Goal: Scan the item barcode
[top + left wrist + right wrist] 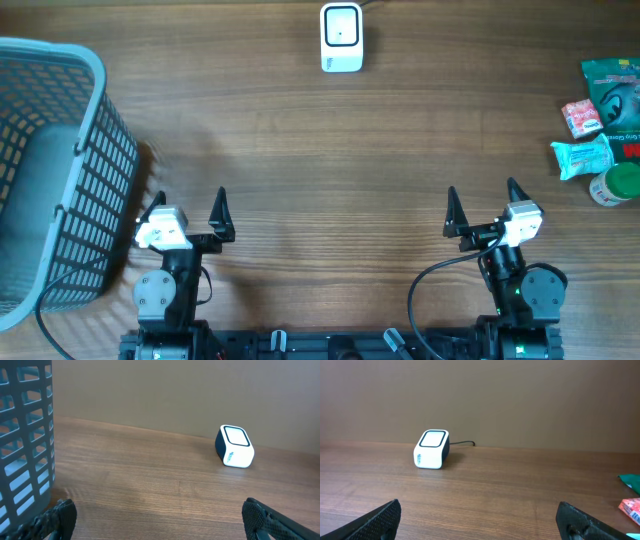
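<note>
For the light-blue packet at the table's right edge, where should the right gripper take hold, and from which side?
Probably grip the light-blue packet across its short width near the middle, coming straight down with the open right gripper. It lies flat with its long axis roughly sideways, and the green-lidded jar crowds its right end, so a side approach looks poor.

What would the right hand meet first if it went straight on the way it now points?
Probably nothing: bare table lies ahead of the right hand; the scanner sits left of its line.
</note>
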